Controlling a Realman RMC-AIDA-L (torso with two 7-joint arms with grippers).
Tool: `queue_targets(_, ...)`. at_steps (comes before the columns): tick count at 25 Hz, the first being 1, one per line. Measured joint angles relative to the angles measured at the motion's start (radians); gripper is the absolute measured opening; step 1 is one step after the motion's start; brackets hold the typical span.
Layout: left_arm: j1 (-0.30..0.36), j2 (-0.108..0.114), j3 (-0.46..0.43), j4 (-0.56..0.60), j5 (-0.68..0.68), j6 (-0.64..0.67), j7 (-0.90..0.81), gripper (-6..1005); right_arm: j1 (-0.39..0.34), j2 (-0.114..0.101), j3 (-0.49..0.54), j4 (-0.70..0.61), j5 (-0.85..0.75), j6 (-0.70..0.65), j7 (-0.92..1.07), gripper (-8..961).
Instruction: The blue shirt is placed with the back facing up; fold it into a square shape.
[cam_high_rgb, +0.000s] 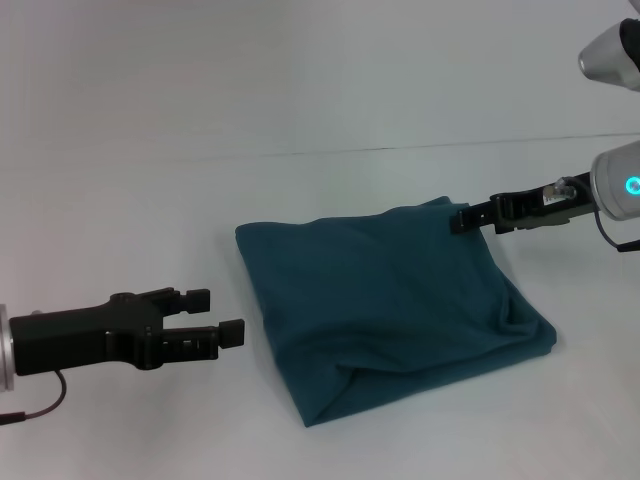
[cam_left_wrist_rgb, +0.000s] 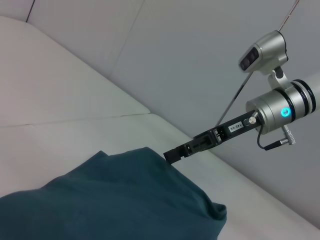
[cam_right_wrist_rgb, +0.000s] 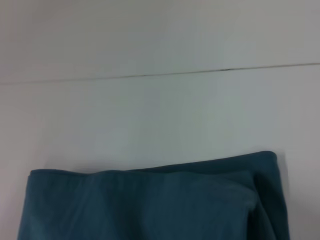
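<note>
Shirt: the blue shirt (cam_high_rgb: 390, 305) lies centre table, already a rough square; folding looks nearly done. Right gripper (cam_high_rgb: 462, 219) at its far right corner, fingers' state unclear. Left gripper (cam_high_rgb: 220, 317), fingers apart, just left of it.

The shirt (cam_high_rgb: 390, 310) lies folded into a rough, slightly skewed square, dark teal, plain side up, puckered with wrinkles near its right and front edges.
</note>
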Motion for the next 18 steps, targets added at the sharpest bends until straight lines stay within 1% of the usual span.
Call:
queue_targets(8, 0.001, -0.001, 0.001, -0.001, 0.012, -0.009, 0.011, 922, 0.012, 0.006, 0.000, 0.065, 0.017, 0.089, -0.006, 794)
queue_targets(16, 0.001, -0.003, 0.001, -0.003, 0.013, -0.019, 0.013, 919, 0.026, 0.011, -0.003, 0.126, 0.026, 0.167, -0.021, 636)
queue_targets(18, 0.001, -0.003, 0.003, -0.003, 0.016, -0.029, 0.013, 919, 0.027, 0.011, -0.006, 0.138, 0.026, 0.183, -0.023, 550)
